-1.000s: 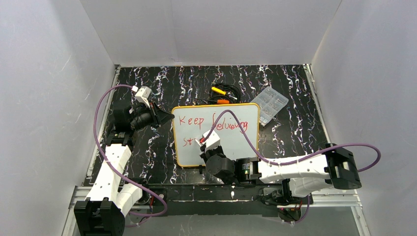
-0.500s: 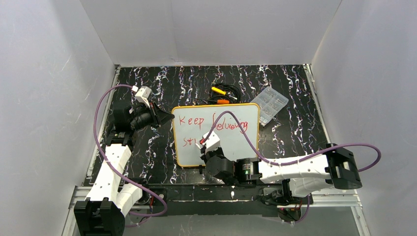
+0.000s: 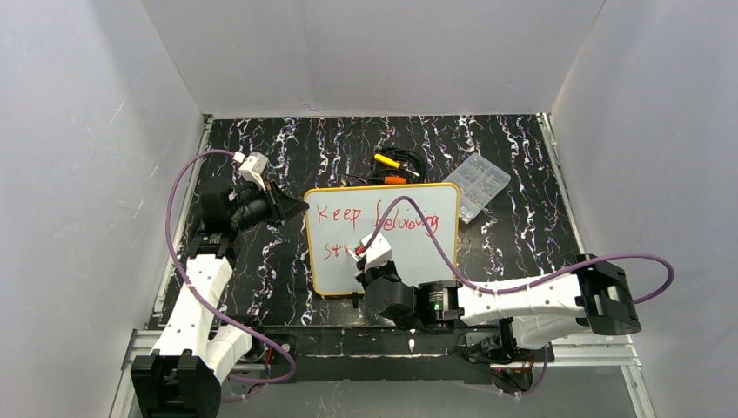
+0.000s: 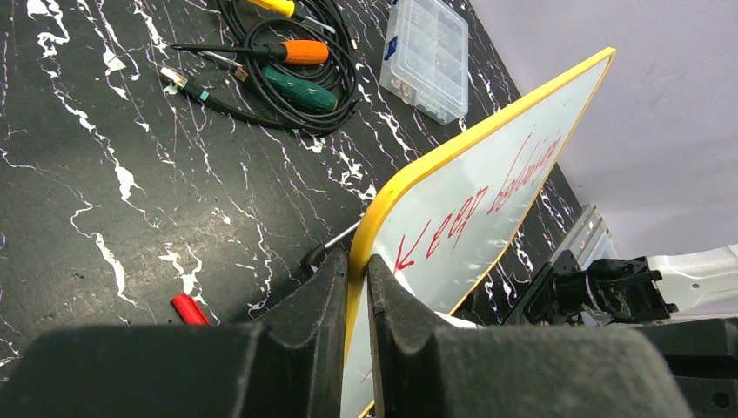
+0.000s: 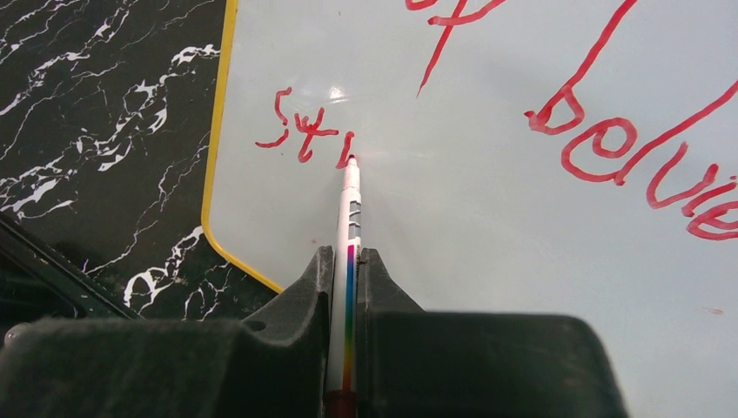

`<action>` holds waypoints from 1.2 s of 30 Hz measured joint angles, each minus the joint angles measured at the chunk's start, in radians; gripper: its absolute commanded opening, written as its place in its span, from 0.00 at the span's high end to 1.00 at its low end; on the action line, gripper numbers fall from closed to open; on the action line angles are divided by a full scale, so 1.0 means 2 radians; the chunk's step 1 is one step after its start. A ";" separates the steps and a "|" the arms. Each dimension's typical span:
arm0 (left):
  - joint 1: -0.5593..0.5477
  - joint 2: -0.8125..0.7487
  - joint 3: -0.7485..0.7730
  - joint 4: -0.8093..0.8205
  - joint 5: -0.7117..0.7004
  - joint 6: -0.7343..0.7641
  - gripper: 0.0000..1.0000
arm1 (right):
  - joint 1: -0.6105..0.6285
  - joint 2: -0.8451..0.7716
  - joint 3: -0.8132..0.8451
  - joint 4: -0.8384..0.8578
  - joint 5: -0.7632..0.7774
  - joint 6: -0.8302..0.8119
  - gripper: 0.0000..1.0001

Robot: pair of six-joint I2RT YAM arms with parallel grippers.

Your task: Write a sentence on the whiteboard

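I see left gripper (image 4: 357,268) clenched on whiteboard (image 4: 474,205) 10 o'clock corner; right gripper (image 5: 348,259) grasping marker (image 5: 351,196), tip touching sentence (image 5: 305,138) line 2.

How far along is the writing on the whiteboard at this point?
Done: first line of the sentence, "Keep believing". In hand: the right gripper holds a marker, tip at the whiteboard after "st" plus one stroke; the left gripper clamps its rim. Left: the second line's remainder.
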 measured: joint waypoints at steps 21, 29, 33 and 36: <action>0.000 0.000 0.000 0.000 0.000 0.000 1.00 | 0.001 -0.052 -0.034 -0.001 0.011 -0.004 0.99; 0.000 0.000 0.000 0.000 -0.001 0.000 1.00 | 0.006 -0.035 -0.031 -0.005 0.023 0.000 0.99; 0.000 0.000 0.000 0.000 -0.002 0.000 1.00 | 0.006 -0.027 -0.026 -0.005 0.023 -0.002 0.99; 0.000 0.000 0.000 0.000 -0.002 0.000 1.00 | 0.006 -0.022 -0.020 -0.008 0.023 -0.002 0.99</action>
